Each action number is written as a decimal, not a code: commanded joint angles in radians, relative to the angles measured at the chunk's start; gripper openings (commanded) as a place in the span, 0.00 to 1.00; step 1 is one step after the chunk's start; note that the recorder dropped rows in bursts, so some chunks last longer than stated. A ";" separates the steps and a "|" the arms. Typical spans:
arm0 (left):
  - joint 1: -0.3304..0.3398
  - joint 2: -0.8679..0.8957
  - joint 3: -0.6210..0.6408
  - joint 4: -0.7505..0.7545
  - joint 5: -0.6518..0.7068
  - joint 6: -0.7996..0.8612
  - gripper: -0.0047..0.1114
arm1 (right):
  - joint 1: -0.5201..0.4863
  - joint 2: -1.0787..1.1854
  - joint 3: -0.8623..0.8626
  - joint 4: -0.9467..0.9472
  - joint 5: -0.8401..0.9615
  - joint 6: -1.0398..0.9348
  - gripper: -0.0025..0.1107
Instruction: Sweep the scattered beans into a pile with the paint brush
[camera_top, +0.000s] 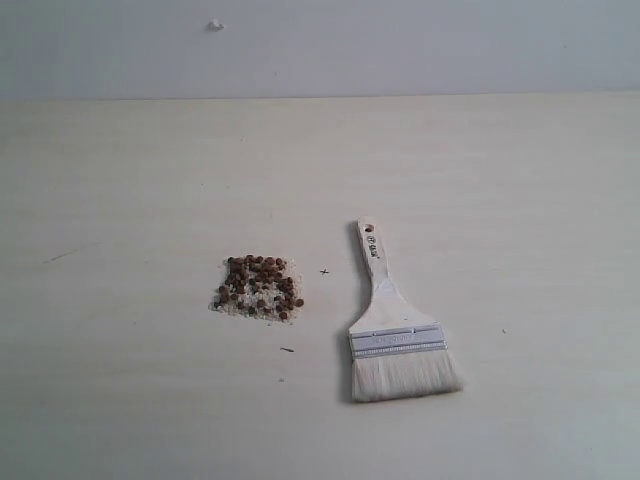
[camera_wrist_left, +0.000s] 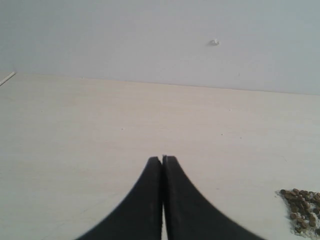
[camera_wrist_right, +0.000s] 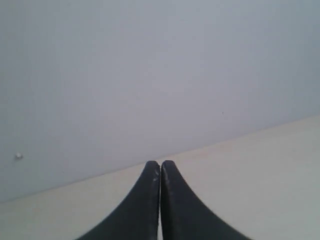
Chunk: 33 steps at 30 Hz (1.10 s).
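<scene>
The beans (camera_top: 262, 275) already form a tight pile (camera_top: 255, 290) beside the paint brush (camera_top: 395, 330), which lies unheld, so little sweeping seems left; left gripper (camera_wrist_left: 162, 159) and right gripper (camera_wrist_right: 160, 163) are both pinched together, empty.

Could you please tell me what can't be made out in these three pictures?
1. Left wrist view: the beans are cut off by the picture's edge.
2. Exterior view: the print on the paint brush handle is too small to read.
3. Exterior view: the white speck on the wall is too small to identify.
4. Exterior view: both arms lie outside the frame.
</scene>
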 joint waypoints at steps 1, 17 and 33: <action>-0.006 -0.002 0.004 -0.005 0.006 -0.001 0.04 | -0.001 -0.060 0.005 -0.002 -0.005 0.000 0.02; -0.006 -0.002 0.004 -0.005 0.006 -0.001 0.04 | -0.117 -0.275 0.042 -0.076 0.184 -0.063 0.02; -0.006 -0.002 0.004 -0.005 0.010 -0.001 0.04 | -0.164 -0.509 0.222 -0.738 0.258 0.370 0.02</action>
